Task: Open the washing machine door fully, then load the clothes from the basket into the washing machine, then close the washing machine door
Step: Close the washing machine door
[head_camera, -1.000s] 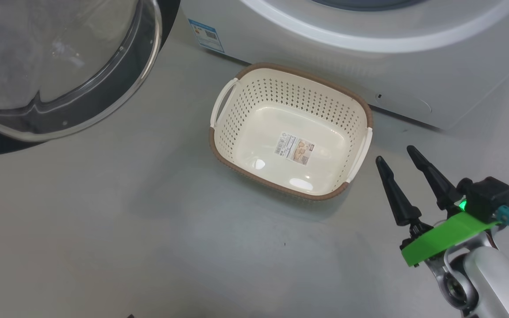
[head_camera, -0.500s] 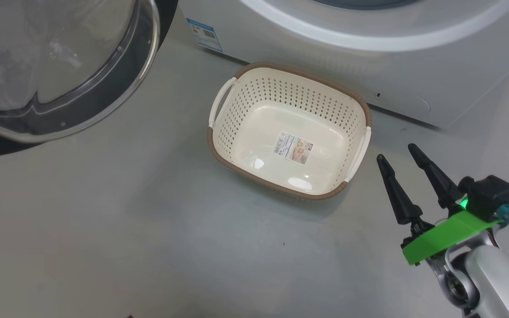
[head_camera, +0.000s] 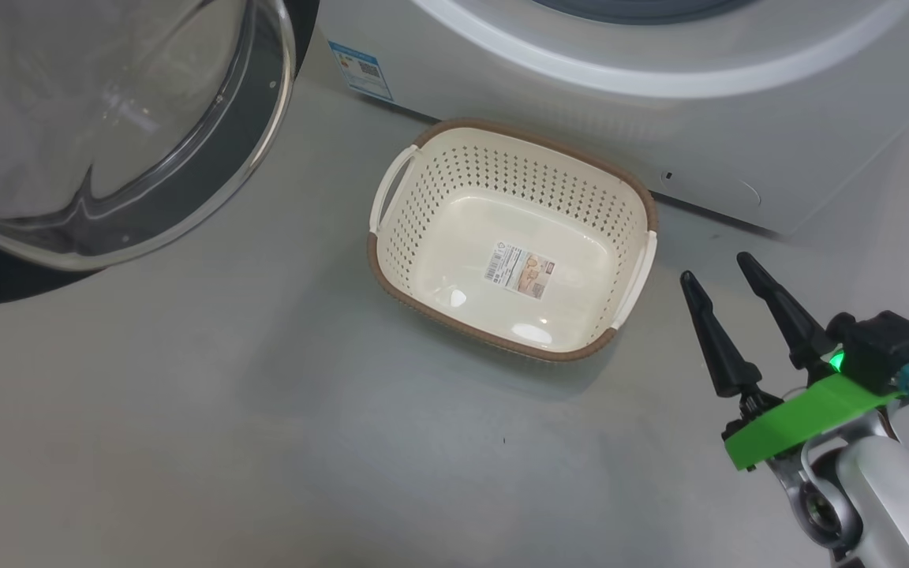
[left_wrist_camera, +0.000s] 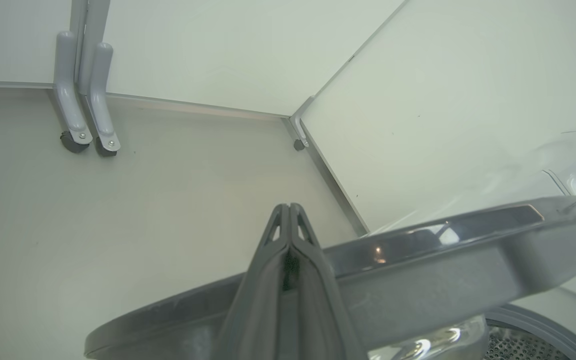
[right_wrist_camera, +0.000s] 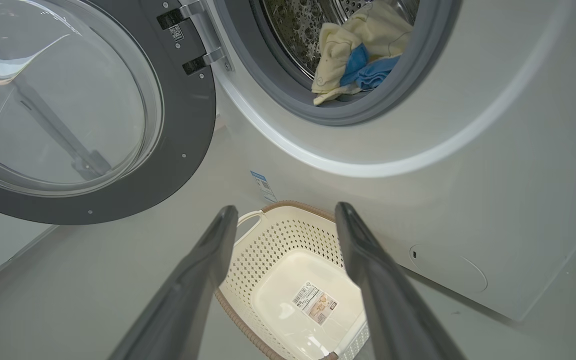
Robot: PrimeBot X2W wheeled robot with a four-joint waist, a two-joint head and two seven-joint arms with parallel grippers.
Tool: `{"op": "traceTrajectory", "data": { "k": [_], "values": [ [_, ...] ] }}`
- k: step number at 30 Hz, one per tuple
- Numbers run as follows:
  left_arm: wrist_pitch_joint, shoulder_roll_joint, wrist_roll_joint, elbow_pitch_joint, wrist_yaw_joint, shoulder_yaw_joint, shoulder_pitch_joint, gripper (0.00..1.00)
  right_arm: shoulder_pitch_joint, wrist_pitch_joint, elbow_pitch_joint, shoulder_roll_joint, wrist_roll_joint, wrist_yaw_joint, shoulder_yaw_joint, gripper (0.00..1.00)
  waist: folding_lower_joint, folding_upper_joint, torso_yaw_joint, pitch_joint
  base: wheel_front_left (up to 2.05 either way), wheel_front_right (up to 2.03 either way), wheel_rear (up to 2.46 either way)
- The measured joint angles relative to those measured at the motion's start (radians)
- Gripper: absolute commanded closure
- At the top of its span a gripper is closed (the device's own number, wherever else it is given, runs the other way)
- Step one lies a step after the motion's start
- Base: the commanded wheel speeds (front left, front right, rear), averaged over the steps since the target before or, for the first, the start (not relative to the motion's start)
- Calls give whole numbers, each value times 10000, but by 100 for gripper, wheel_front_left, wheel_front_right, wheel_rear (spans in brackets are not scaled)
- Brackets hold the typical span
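One basket (head_camera: 502, 170) on the floor (head_camera: 186, 434); perhaps two clothes (right_wrist_camera: 353, 55) inside one washing machine (right_wrist_camera: 468, 175); right tool (head_camera: 714, 267) apart, left tool (left_wrist_camera: 288, 207) together.

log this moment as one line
basket: empty | clothes: in washing machine | washing machine door: open | left gripper: shut, by door rim | right gripper: open, empty | next: close door

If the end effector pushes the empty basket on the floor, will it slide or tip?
The basket is perforated plastic and empty, so probably light. On the smooth floor it would likely slide; a push high on its rim might tip it.
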Motion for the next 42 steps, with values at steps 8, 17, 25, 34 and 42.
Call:
{"op": "traceTrajectory", "data": {
  "k": [8, 17, 25, 34, 42],
  "values": [
    [585, 77, -136, -372, 0, -267, 151, 100, 0, 0, 4, 25, 0, 0, -105, 0, 0, 0, 110, -164, 0, 0, 0],
    [1484, 288, -303, -982, -6, -612, 487, 100, 4, 0, 6, 35, 0, 0, -378, 0, 0, 0, 170, -513, 0, 0, 0],
    [2727, 253, -708, -1668, -15, -1093, 766, 100, 45, 0, 8, 69, 0, 0, -617, 0, 0, 0, 184, -907, 0, 0, 0],
    [3860, -19, -890, -2422, -23, -1503, 1232, 100, 173, 0, 17, 100, 0, 0, -803, 0, 0, 0, 148, -1397, 0, 0, 0],
    [4669, -52, -1141, -3448, -23, -1569, 1447, 100, 535, 0, 25, 148, 0, 0, -957, 0, 0, 0, 82, -1736, 0, 0, 0]
  ]
}}
